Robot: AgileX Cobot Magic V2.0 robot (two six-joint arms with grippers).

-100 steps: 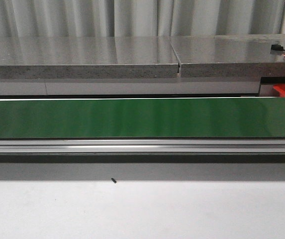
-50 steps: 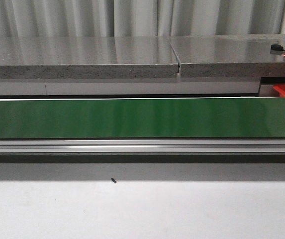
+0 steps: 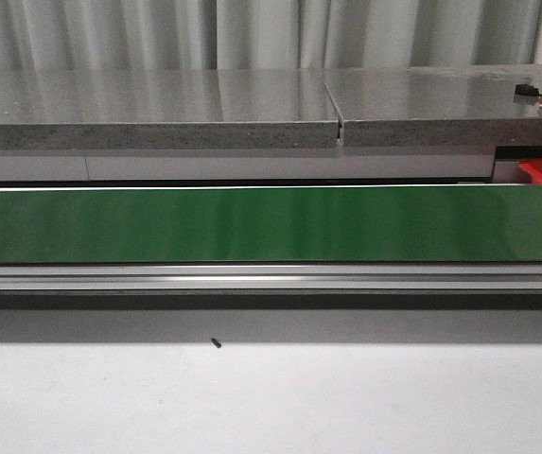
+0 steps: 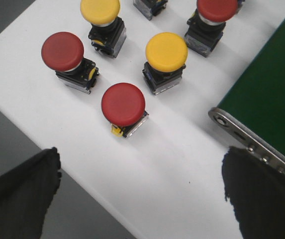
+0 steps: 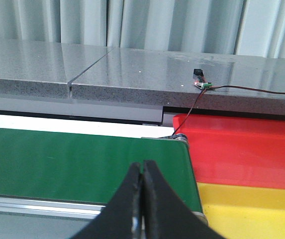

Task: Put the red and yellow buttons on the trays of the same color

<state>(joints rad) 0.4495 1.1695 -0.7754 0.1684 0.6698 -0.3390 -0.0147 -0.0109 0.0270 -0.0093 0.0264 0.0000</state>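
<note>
— Running wide across the front view: green conveyor belt [image 3: 271,225], granite counter [image 3: 157,123] behind, white table [image 3: 271,397] in front.

— Beyond the belt's end: red tray [image 5: 241,149], then yellow tray [image 5: 251,211] nearer.

— On the white table beside the belt: red buttons [image 4: 123,104], [image 4: 62,51], [image 4: 216,9]; yellow buttons [image 4: 166,51], [image 4: 100,11]. All upright, apart.

— Left gripper [image 4: 140,194]: spread wide, holding nothing. Right gripper [image 5: 142,199]: pressed together, empty.

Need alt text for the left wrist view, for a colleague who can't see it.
Open left pincer hovers over a white table with three red-capped push buttons and two yellow-capped push buttons, beside the green conveyor belt.
</note>
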